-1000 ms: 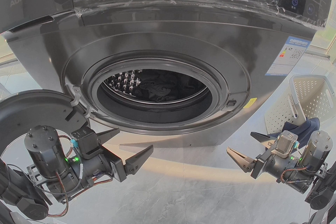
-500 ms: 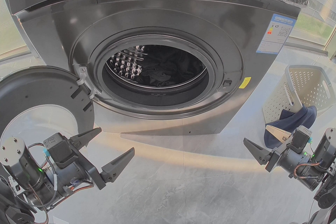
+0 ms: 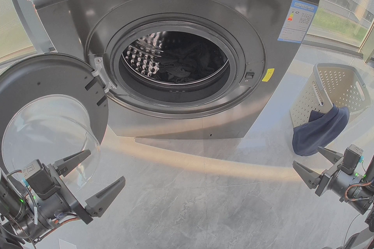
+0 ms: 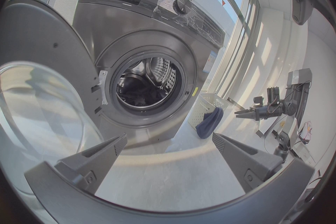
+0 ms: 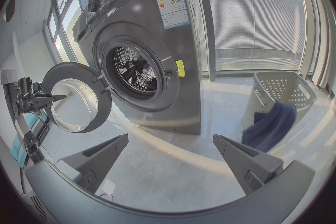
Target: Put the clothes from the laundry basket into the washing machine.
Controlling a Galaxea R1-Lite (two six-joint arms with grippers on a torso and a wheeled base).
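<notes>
While its round door (image 3: 50,78) stands swung out to the left on its hinge, the grey front-loading washing machine (image 3: 257,8) shows a steel drum (image 3: 144,63) with a heap of dark clothes (image 3: 183,67) lying inside. To its right on the floor stands a pale perforated laundry basket (image 3: 316,80). A navy garment (image 3: 319,131) is draped over its near rim and trails down toward the floor.

The right gripper (image 3: 307,156) hangs low just in front of that garment, apart from it, its claw spread wide and empty. The left gripper (image 3: 105,166) hangs low on the other side, equally wide and empty, just before the door's glass bowl (image 3: 46,133).

Grey marbled floor tiles (image 3: 202,203) lie between both grippers and the machine. A blue-and-white label (image 3: 297,20) and a small yellow sticker (image 3: 267,74) sit on the front panel, and tall windows (image 3: 343,16) rise behind.
</notes>
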